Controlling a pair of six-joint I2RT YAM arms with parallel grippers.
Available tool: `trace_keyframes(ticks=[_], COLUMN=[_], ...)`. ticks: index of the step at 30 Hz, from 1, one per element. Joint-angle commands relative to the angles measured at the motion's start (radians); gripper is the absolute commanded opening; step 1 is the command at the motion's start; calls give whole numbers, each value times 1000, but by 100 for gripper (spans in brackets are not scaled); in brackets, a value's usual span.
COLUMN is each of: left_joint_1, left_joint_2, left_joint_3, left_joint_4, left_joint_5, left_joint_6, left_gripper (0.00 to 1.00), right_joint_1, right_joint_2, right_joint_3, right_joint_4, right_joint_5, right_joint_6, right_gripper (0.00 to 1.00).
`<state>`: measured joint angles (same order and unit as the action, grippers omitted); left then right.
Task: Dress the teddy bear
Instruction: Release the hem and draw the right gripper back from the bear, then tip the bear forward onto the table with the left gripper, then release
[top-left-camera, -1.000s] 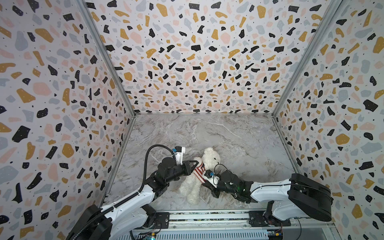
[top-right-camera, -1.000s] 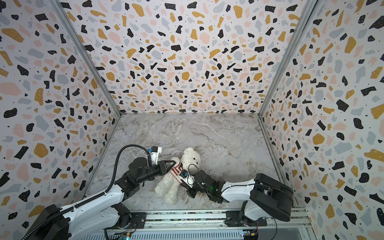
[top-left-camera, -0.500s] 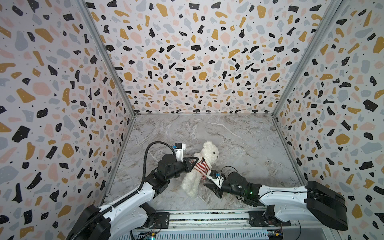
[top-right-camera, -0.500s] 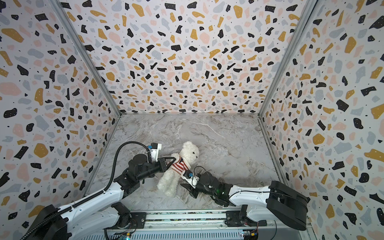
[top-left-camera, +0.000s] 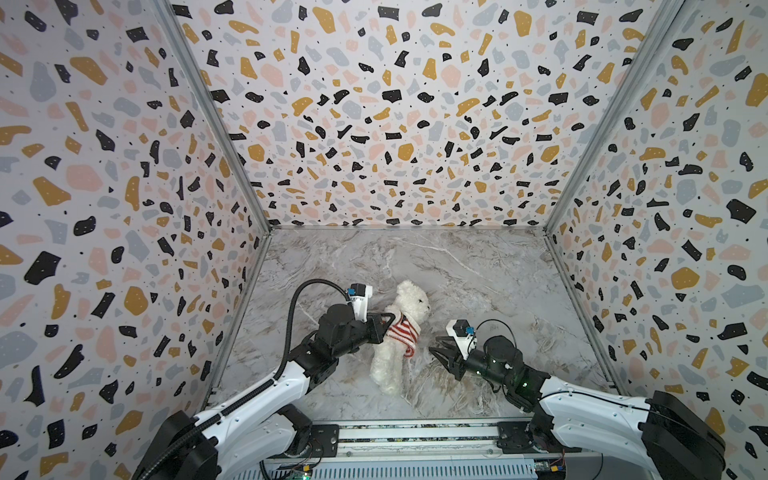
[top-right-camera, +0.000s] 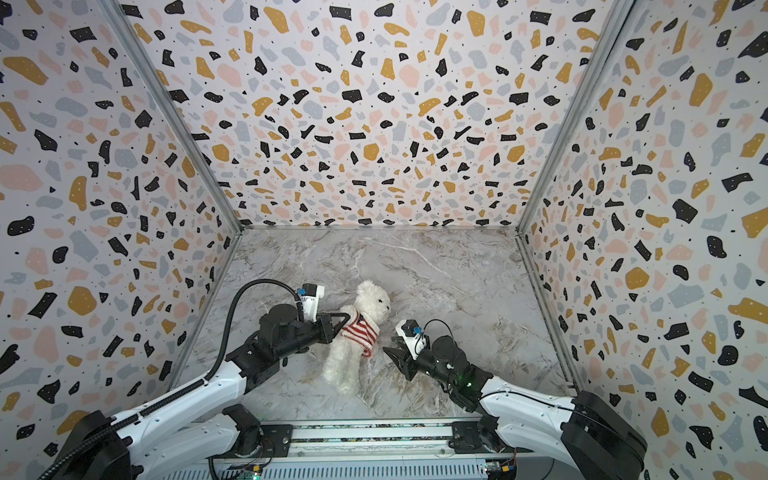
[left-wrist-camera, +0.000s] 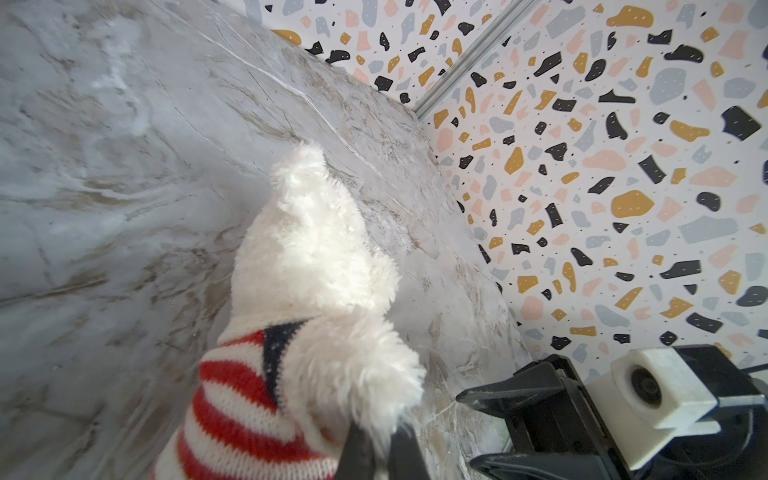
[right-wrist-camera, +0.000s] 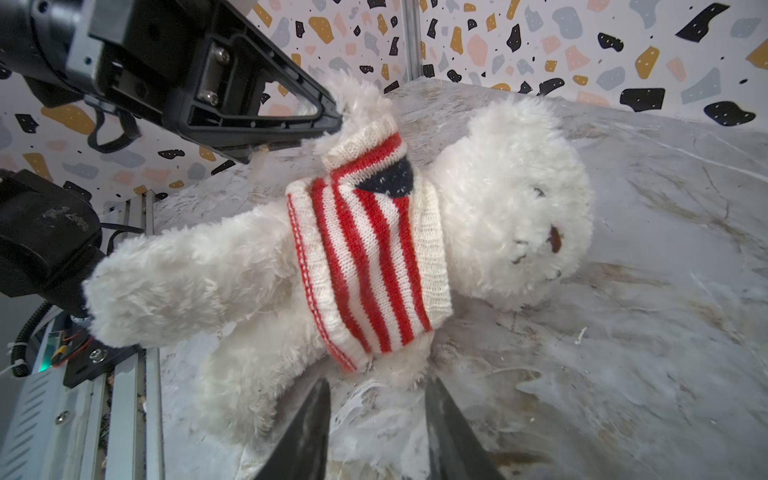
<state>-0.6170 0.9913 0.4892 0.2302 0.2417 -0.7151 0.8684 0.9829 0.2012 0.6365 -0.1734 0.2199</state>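
White paw (right-wrist-camera: 361, 97) pinched in left gripper (right-wrist-camera: 336, 120) to brace teddy bear (right-wrist-camera: 511, 199); right gripper (right-wrist-camera: 376, 384) spread just beside sweater (right-wrist-camera: 370, 257) hem, empty.

The teddy bear (top-left-camera: 390, 358) lies on the table (top-left-camera: 478, 282) near the front edge, head toward the back wall. The left end effector (top-left-camera: 390, 319) touches its arm from the left. The right end effector (top-left-camera: 436, 348) stands right of it, apart.

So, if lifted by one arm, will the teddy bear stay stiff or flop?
Probably flops: the teddy bear is soft plush, legs lying splayed. Likely light: the left claw pinches only its arm. Fur may slip.
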Motion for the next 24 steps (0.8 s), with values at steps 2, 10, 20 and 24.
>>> trace_keyframes(ticks=[2, 10, 20, 24], left_joint_1=[4, 5, 3, -7], left_joint_2=[-39, -69, -13, 24], left_joint_3=[81, 206, 236, 226], left_joint_4=[-77, -317, -333, -301], left_joint_5=[-101, -314, -410, -398], left_joint_6=[102, 256, 289, 272], left_gripper=[0, 0, 0, 0], right_joint_1=[-21, -62, -151, -171], right_joint_2=[-7, -55, -143, -169], right_joint_3=[47, 30, -9, -20], right_joint_4=[20, -10, -52, -66], right_joint_5=[-32, -19, -54, -60], right_joint_6=[24, 46, 84, 88], right_gripper=[55, 64, 67, 67])
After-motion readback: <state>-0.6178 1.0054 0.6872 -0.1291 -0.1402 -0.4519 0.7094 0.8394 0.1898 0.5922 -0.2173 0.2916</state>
